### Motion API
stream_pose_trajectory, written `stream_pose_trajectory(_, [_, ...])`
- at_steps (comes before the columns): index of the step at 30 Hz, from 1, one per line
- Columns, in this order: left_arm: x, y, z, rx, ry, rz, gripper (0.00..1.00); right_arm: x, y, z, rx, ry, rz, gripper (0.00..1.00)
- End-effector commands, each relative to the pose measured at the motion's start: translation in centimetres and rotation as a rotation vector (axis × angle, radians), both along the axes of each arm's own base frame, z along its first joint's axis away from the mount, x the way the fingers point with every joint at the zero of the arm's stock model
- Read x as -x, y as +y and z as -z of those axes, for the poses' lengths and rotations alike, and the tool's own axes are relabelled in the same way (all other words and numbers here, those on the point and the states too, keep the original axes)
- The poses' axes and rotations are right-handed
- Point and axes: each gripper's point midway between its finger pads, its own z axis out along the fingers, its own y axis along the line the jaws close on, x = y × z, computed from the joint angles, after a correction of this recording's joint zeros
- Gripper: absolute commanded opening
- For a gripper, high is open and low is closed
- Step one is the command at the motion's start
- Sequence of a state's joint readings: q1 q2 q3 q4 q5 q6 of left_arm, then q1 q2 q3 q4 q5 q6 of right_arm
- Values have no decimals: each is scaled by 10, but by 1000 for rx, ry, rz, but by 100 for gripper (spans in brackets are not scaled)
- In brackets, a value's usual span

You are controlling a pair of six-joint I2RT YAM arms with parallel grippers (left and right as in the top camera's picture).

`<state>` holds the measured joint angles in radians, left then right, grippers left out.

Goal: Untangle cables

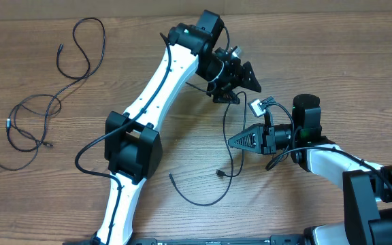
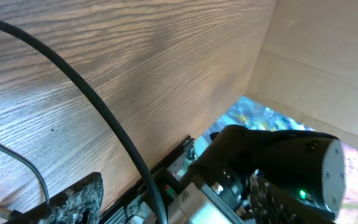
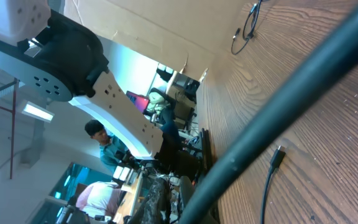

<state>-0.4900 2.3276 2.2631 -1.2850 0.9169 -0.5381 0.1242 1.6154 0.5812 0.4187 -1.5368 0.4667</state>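
A thin black cable is seen running from the black left gripper, whose jaws are open, past the closed jaws of the black right gripper.

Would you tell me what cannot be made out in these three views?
- Overhead: whether the shut right gripper pinches the hanging cable; the contact is too small.
- Left wrist: the whole of the left gripper; the bottom edge cuts off its fingers.
- Right wrist: its own fingertips; a blurred dark cord crosses the foreground.
- Overhead: plug types on the far cables; too small.
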Motion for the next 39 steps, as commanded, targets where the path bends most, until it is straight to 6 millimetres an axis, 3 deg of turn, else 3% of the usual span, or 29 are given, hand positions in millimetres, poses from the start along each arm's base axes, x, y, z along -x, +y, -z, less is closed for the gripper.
stream_pose_trajectory(1, [1, -4, 18, -62, 30, -19, 75, 4, 0, -2, -17, 6, -29, 4])
stream_pose_trajectory(4, [1, -5, 23, -97, 25, -36, 75, 4, 0, -2, -16, 9, -29, 4])
stream_pose_trajectory(10, [-1, -5, 28, -138, 13, -54, 57, 4, 0, -2, -16, 10, -29, 5])
stream_pose_trajectory(16, [0, -6, 28, -139, 12, -50, 30, 4, 0, -2, -16, 10, -29, 4])
stream_pose_trajectory(24, [-2, -4, 30, -152, -5, -48, 4, 4, 0, -2, -16, 14, -29, 4])
stream_pose_trajectory(30, [-12, 7, 32, -155, -57, -42, 4, 4, 0, -2, -15, 21, -28, 4])
stream_pose_trajectory(31, [-16, 11, 33, -165, -69, -47, 5, 4, 0, -2, -15, 21, -28, 8])
stream_pose_trajectory(33, [-25, 25, 35, -211, -94, -75, 4, 4, 0, -2, -15, 21, -27, 34])
stream_pose_trajectory(34, [-30, 33, 35, -229, -109, -87, 4, 4, -1, -2, -15, 21, -27, 56])
stream_pose_trajectory(35, [-35, 42, 32, -242, -133, -92, 4, 4, -1, -2, -15, 21, -26, 98])
stream_pose_trajectory(39, [-50, 78, 11, -292, -233, -127, 4, 3, -1, -2, -14, 20, -24, 100])
